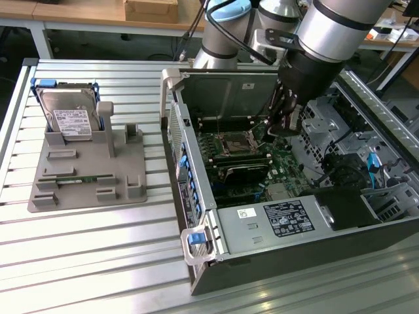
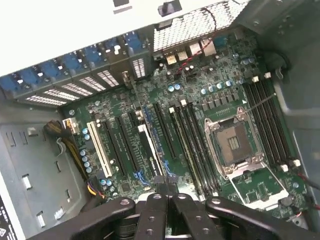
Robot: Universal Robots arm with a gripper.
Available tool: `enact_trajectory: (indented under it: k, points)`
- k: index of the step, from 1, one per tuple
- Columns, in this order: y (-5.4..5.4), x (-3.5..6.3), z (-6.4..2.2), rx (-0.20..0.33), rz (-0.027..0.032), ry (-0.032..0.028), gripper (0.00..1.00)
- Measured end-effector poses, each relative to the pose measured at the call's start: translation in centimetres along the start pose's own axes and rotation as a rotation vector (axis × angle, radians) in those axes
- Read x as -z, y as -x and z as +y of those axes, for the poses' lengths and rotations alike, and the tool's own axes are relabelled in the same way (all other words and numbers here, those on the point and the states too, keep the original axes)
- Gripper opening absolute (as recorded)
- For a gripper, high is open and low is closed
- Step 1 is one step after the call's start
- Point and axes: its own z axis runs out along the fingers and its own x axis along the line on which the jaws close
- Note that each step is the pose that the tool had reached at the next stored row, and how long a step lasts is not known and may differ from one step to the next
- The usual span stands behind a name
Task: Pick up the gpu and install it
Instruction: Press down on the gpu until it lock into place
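Observation:
The gpu (image 2: pixel 149 150) is a slim black card seen edge-on. It runs in line with the expansion slots of the green motherboard (image 2: pixel 210 95), between a black slot and the memory slots. Its near end meets my gripper (image 2: pixel 165 189), whose fingers are closed tight on the card's thin edge. I cannot tell whether the card sits fully in its slot. In the exterior view my gripper (image 1: pixel 275 133) reaches down inside the open computer case (image 1: pixel 275 222), beside the processor socket (image 1: pixel 234 141).
A grey holder (image 1: pixel 91 167) lies on the slatted table at the exterior view's left, carrying the silver hard drive (image 1: pixel 71 118) and a green memory stick (image 1: pixel 77 178). Blue slot latches (image 2: pixel 75 62), a white slot (image 2: pixel 100 150) and a yellow-black cable bundle (image 2: pixel 67 142) surround the card.

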Motion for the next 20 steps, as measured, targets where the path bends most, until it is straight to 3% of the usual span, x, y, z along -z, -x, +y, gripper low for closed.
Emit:
enact_trajectory:
  k: [2,9,12,16,17,20]
  points:
    - [0.0,-0.01,0.0,-0.04,-0.0024,-0.0009,0.13]
    - [0.0,-0.07,-0.01,-0.288,-0.0175,-0.006,0.13]
    - [0.0,-0.08,-0.01,-0.366,-0.0221,-0.0076,0.13]
    - [0.0,-0.11,-0.01,-0.509,-0.0307,-0.0106,0.13]
    - [0.0,-0.11,-0.01,-0.566,-0.0342,-0.0118,0.13]
    - [0.0,-0.13,-0.01,-0.658,-0.0398,-0.0137,0.13]
